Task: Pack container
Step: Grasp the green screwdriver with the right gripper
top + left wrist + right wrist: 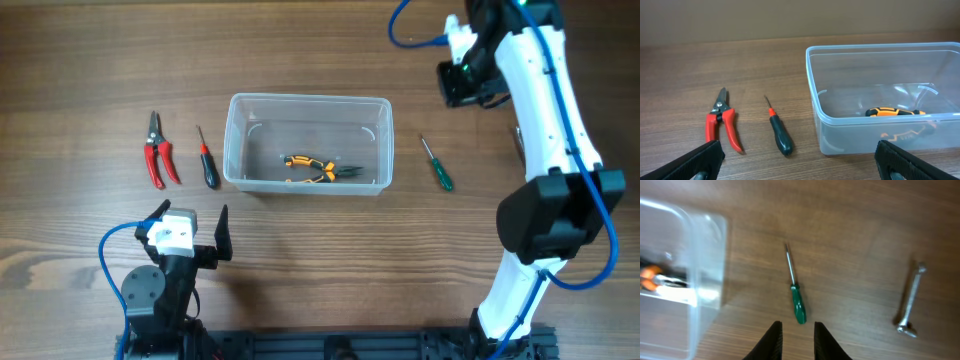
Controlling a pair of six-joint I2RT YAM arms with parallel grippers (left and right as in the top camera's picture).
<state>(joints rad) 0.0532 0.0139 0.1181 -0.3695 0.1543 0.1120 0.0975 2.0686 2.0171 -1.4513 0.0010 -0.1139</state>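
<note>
- The container (240, 140) sits at the middle of the table (80, 80), open side up, between the two arms. That spot likely lets either arm drop tools in from its own side.
- One tool already lies inside, orange-handled pliers (318, 169), flat on the floor of the bin toward its near wall.
- Left of the container, apart from it, lie red-handled pruners (722, 125) and a small screwdriver with a black handle (779, 134). Both are flat on the wood with their tips pointing far, easy to pinch from above.
- The left gripper (190, 230) hangs near the front edge with its fingers spread wide and nothing between them. The left wrist view looks across both tools, so it seems parked within reach of them.
- Right of the container a green screwdriver (797, 300) lies flat, and a metal wrench (910, 300) lies farther right.
- The right gripper (795, 340) is up above the far right of the table, holding nothing. Its fingers are drawn near together with only a thin gap, and the green screwdriver is almost in line with that gap.
- By my reading the packing is barely begun, with one tool in and four out. The green screwdriver looks the likeliest next pick, though the fingers would need to widen across its handle.
</note>
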